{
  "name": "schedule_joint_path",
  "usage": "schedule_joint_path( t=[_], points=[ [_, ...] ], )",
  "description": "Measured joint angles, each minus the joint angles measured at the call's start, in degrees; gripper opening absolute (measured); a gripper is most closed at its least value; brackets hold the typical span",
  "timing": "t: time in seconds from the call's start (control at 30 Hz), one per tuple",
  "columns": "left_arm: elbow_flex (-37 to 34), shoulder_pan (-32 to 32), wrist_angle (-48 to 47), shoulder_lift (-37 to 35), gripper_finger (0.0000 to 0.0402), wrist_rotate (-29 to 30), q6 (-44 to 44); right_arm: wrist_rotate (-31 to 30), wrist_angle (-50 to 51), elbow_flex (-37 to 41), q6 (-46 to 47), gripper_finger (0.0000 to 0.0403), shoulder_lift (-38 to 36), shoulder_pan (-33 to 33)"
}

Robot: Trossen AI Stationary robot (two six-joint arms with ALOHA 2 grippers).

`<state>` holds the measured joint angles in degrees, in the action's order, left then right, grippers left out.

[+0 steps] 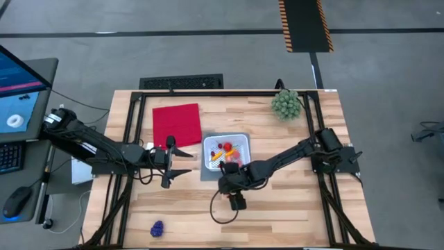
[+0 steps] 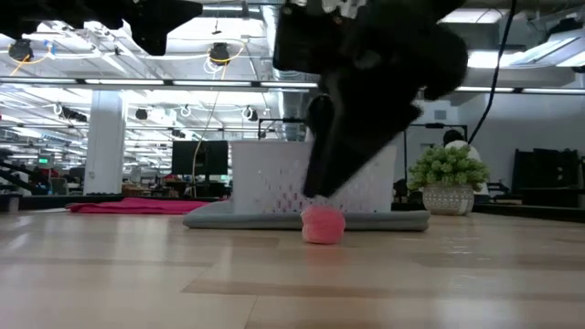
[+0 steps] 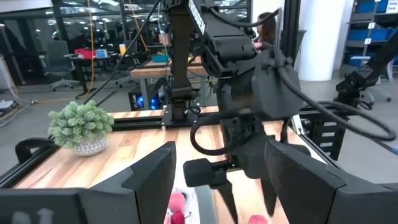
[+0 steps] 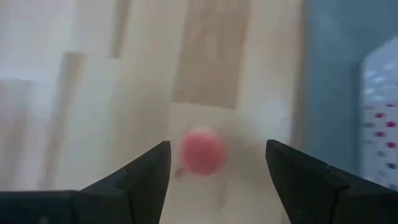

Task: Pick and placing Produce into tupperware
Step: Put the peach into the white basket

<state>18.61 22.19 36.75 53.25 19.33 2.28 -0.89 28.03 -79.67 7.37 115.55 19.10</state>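
One pink fruit [image 4: 203,151] lies on the wooden surface [image 4: 93,93] beside the tupperware [image 1: 225,151]. We see the right gripper [image 4: 217,163] just above, spread around it without touching. The left gripper [image 1: 182,161] waits spread by the red cloth [image 1: 176,123].

In the high view the right tool [image 1: 223,182] covers the pink piece beneath it, and the produce [image 1: 227,153] in the tupperware [image 1: 225,139] shows as red and yellow pieces. In the low view the dark arm hides the tupperware's right half. The right wrist view blurs the pink piece [image 4: 203,151].
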Motion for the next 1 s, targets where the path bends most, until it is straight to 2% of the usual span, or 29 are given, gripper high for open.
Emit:
schedule_joint_path(
  t=[0.5,1.0],
  points=[
    [0.00,0.00,0.02,0.01,0.0238,-0.02,0.04,2.13,-1.09,-0.01,1.73,0.0286,3.87,0.05],
    [0.00,0.01,0.02,0.01,0.0238,-0.04,0.04,2.54,-0.87,-0.05,2.74,0.0285,-0.32,0.76]
  ],
)
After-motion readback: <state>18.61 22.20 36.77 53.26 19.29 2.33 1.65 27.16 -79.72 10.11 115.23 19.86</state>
